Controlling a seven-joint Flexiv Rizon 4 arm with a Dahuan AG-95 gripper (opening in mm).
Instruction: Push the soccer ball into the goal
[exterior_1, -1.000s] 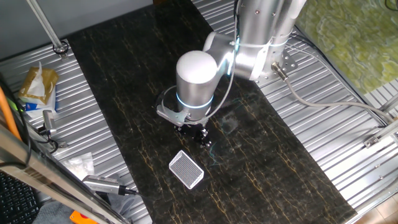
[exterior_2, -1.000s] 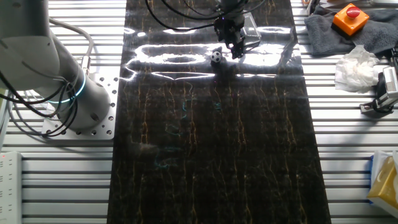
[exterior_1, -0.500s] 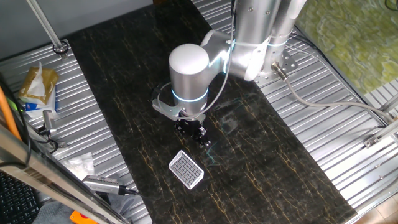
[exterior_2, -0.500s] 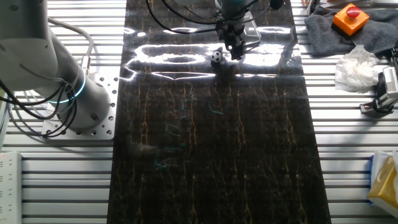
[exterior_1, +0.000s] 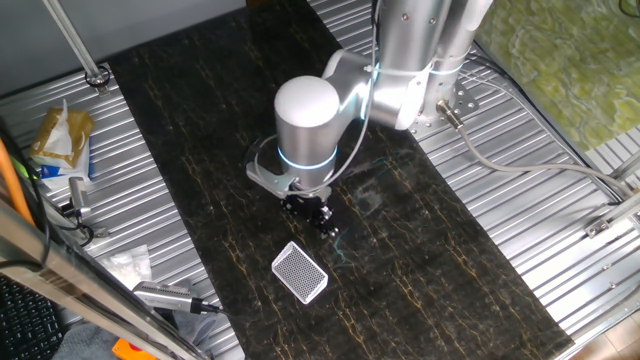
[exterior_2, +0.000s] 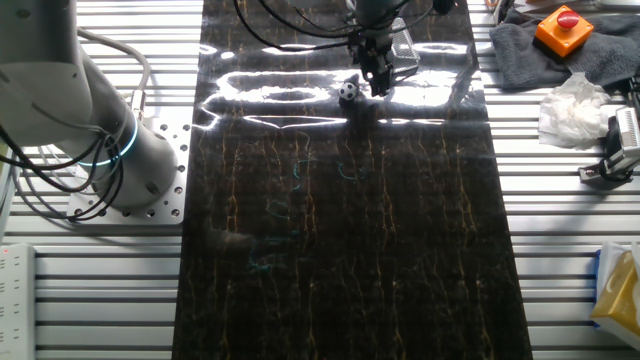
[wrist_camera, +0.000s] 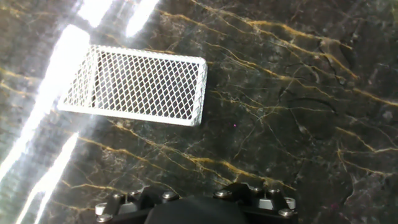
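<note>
The soccer ball (exterior_2: 348, 91), tiny and white with black patches, lies on the dark marbled tabletop (exterior_2: 340, 250) just left of my gripper (exterior_2: 379, 86). The gripper points down with its dark fingers wide apart and holds nothing. I cannot tell whether it touches the ball. The goal (wrist_camera: 137, 84), a white-framed box with fine mesh, lies flat ahead of the hand in the hand view. In one fixed view the goal (exterior_1: 299, 272) sits just in front of the gripper (exterior_1: 318, 220), and the ball is hidden there. In the other fixed view the goal (exterior_2: 402, 45) lies just behind the gripper.
Ribbed metal table (exterior_2: 560, 250) flanks the dark top on both sides. A grey cloth with an orange box and red button (exterior_2: 565, 27), crumpled white paper (exterior_2: 570, 108) and a black tool (exterior_2: 610, 160) lie on one side. The arm's base (exterior_2: 100, 150) stands on the other.
The arm's wrist shifted slightly sideways over the last second. The ball and the goal stay where they were.
</note>
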